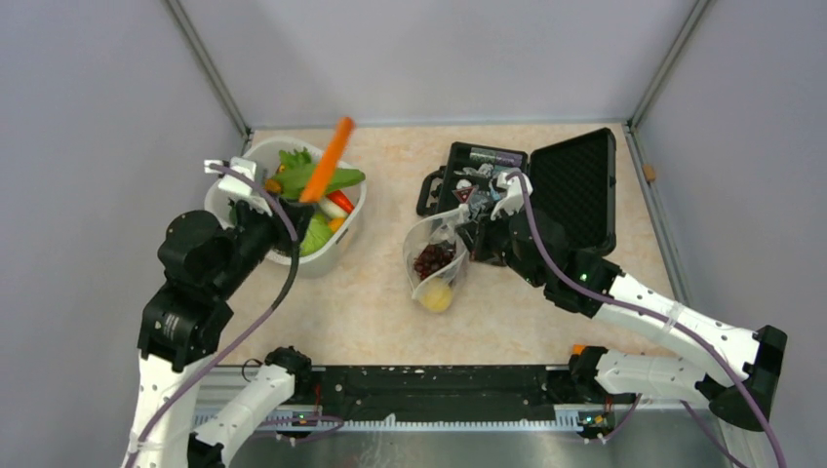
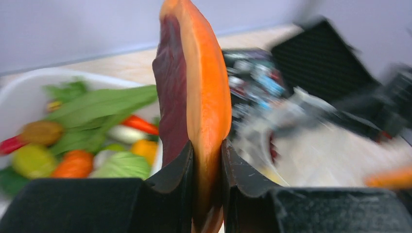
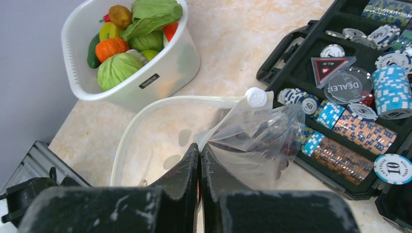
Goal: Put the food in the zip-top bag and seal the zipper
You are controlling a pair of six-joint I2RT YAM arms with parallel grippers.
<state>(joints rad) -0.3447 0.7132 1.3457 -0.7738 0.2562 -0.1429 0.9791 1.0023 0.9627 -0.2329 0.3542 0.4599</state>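
My left gripper (image 1: 295, 216) (image 2: 208, 154) is shut on a long orange toy food slice (image 1: 332, 156) (image 2: 209, 92) with a dark maroon face, held upright above the white basket (image 1: 332, 255). The basket holds green leaves (image 1: 327, 177), a red pepper and other toy food. The clear zip-top bag (image 1: 436, 263) (image 3: 257, 131) lies mid-table with dark grapes (image 1: 432, 258) and a yellow lemon (image 1: 436, 295) inside. My right gripper (image 1: 466, 226) (image 3: 200, 148) is shut on the bag's mouth edge and holds it up. The whitish zipper (image 3: 141, 112) curves open, its round slider (image 3: 256, 97) at the end.
An open black hard case (image 1: 575, 185) (image 3: 291, 48) full of poker chips stands right behind the bag, touching it. The basket also shows in the right wrist view (image 3: 160, 73) at the table's left. Grey walls enclose the table on three sides.
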